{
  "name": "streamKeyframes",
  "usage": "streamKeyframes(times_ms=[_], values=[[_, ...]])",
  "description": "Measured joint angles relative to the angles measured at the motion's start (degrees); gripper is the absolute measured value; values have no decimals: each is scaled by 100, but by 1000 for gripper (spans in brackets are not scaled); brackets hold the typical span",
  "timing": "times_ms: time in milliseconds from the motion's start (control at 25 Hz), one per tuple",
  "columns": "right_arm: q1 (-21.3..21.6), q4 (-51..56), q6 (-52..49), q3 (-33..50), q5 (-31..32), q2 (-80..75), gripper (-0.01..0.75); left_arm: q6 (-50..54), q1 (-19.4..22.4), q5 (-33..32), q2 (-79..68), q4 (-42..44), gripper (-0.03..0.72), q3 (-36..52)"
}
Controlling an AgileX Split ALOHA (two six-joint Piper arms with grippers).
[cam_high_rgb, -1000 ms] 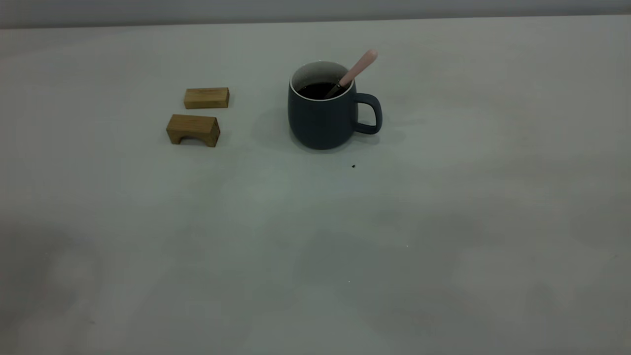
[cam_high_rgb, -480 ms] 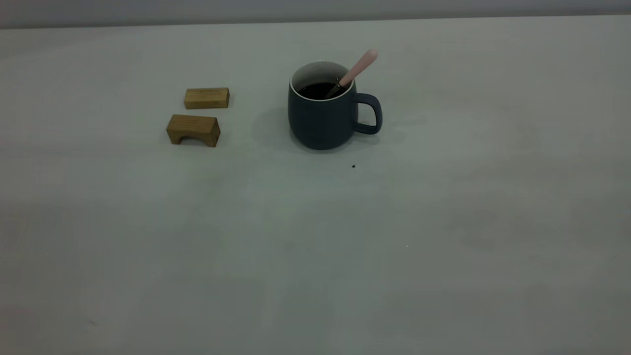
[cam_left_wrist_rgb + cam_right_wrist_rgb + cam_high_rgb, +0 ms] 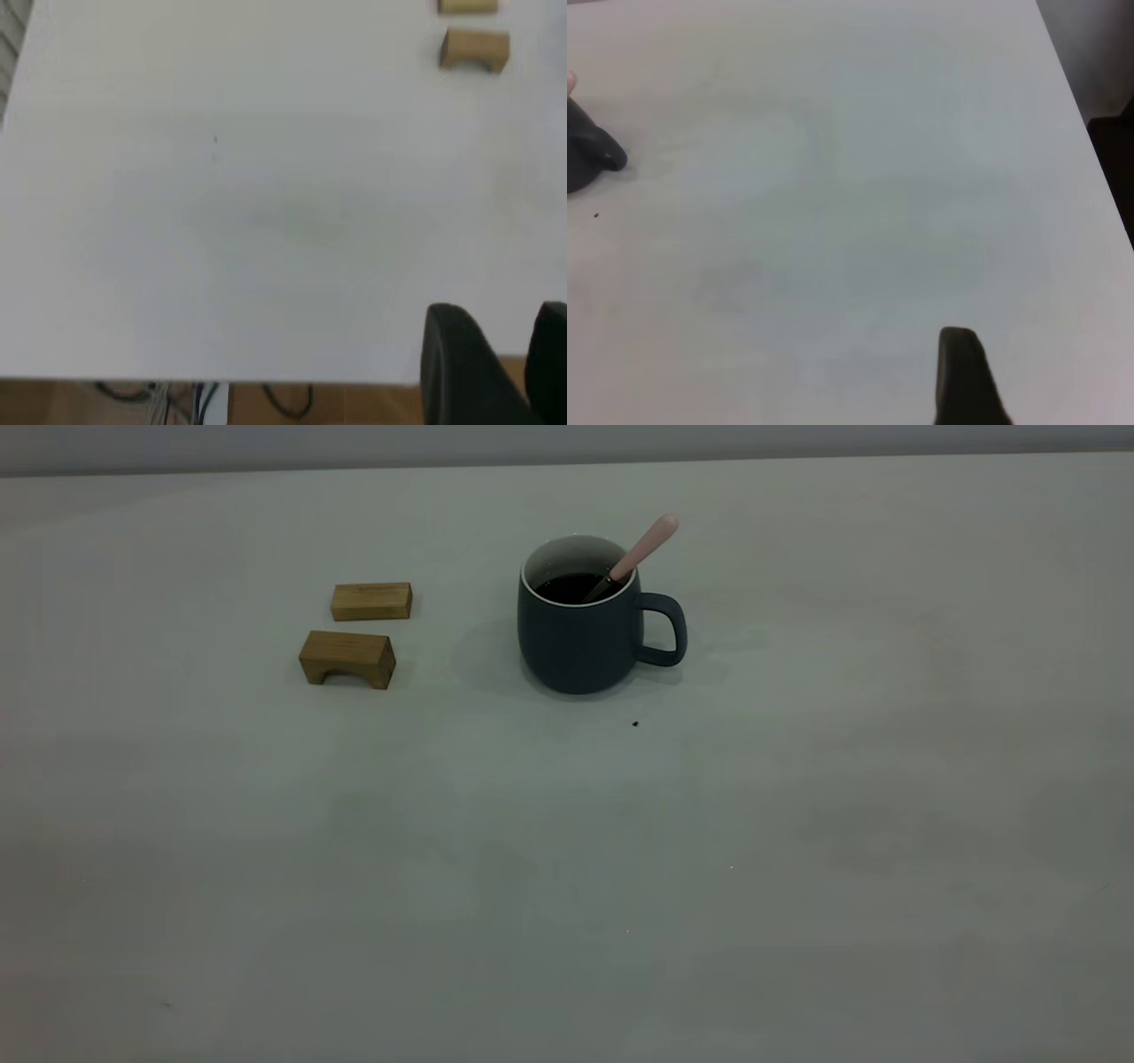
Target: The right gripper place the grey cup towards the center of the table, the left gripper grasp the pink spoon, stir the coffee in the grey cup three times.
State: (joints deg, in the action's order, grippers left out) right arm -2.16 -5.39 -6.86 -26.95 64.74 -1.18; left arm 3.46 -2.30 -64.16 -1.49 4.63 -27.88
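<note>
The grey cup [image 3: 580, 638] stands upright on the table [image 3: 797, 824], a little behind its middle, with its handle pointing right. Dark coffee [image 3: 571, 587] fills it partway. The pink spoon [image 3: 645, 546] leans in the cup, bowl in the coffee and handle up over the rim on the right. No gripper shows in the exterior view. In the left wrist view my left gripper [image 3: 500, 323] hangs open over the table's near edge, far from the cup. A black part of my right gripper [image 3: 961, 376] shows over bare table, with the cup [image 3: 585, 150] far off.
Two brown wooden blocks lie left of the cup: a flat one [image 3: 371, 600] and an arch-shaped one [image 3: 347, 658] in front of it. A tiny dark speck [image 3: 635, 724] sits just in front of the cup. The table's right edge [image 3: 1099, 150] is near the right gripper.
Faint shadows on the near part of the table have lightened. The cup, the spoon and the blocks have not moved.
</note>
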Motion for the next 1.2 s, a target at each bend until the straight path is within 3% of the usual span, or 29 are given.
streamKeyframes(times_ms=[1200], values=[[0,0,0,0,0,0,491,-6,0,-43,256,-4,256,0]])
